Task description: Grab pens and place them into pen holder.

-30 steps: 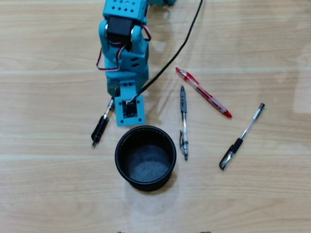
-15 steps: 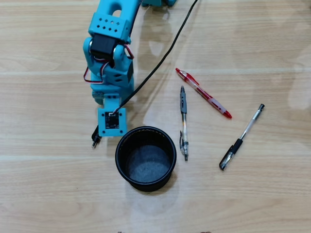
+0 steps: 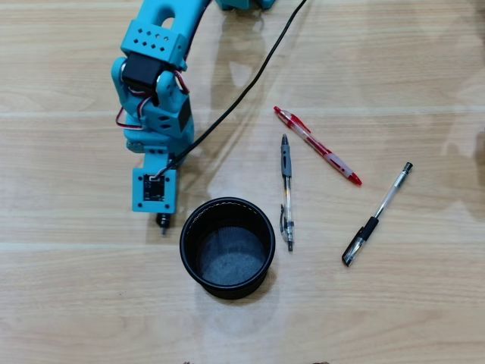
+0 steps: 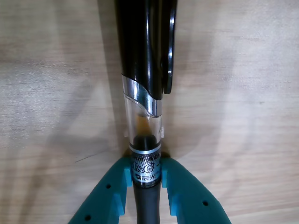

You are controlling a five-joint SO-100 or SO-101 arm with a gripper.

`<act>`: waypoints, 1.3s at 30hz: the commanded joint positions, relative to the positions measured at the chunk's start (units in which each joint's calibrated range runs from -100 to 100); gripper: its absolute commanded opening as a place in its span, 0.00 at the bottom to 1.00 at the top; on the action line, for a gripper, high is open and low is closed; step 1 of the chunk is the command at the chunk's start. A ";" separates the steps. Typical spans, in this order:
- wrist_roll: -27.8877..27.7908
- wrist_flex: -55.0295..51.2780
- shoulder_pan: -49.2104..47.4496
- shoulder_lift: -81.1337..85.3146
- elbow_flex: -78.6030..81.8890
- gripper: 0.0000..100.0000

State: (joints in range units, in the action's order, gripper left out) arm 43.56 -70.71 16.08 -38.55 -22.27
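In the wrist view my gripper (image 4: 147,179) is shut on the black pen (image 4: 142,46). Its teal fingers (image 4: 117,186) press both sides of the barrel just below the clear section, and the cap and clip point away from me. From overhead, my arm (image 3: 151,114) covers this pen, and only its end (image 3: 161,223) pokes out just left of the pen holder (image 3: 227,202), a round black mesh cup. To the holder's right lie the grey-sleeved pen (image 3: 286,189), the red and clear pen (image 3: 318,145) and the clear pen with a black cap (image 3: 377,214).
A black cable (image 3: 250,83) runs from the top edge down to the camera board (image 3: 152,188) on my wrist. Everything sits on a light wooden tabletop (image 3: 76,303).
My arm has swung left and come over the black pen, which lay slanted beside it. The pen's visible end now sits nearer the holder. The other pens and the holder stayed put.
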 commanded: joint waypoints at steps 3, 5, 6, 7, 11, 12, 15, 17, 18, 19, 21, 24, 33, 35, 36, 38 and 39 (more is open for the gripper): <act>-1.11 -1.09 4.56 0.34 -1.14 0.02; -2.63 -3.16 5.93 1.27 -4.58 0.02; -3.20 -4.19 6.50 1.95 -6.30 0.02; -3.78 -5.13 7.22 2.80 -8.47 0.02; -7.65 -10.63 9.24 6.94 -21.24 0.02; -8.69 -12.01 9.40 7.95 -25.13 0.02; -11.10 -15.88 8.92 9.31 -37.08 0.02; -13.08 -19.83 6.82 9.73 -46.68 0.02; -14.02 -20.86 5.93 9.73 -49.30 0.02; -15.17 -21.12 4.80 9.73 -51.57 0.02; -18.68 -21.29 2.39 9.47 -54.28 0.02; -26.10 -20.78 -1.00 9.47 -54.65 0.02; -50.30 -16.22 -10.03 9.98 -54.65 0.02; -55.16 -13.38 -11.49 9.90 -54.65 0.02; -56.73 -11.84 -11.81 9.64 -54.65 0.02; -58.66 -9.17 -12.13 9.39 -54.19 0.02; -59.34 -7.71 -12.13 9.39 -53.20 0.02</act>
State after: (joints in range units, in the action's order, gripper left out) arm -11.84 -83.72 4.26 -32.80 -74.24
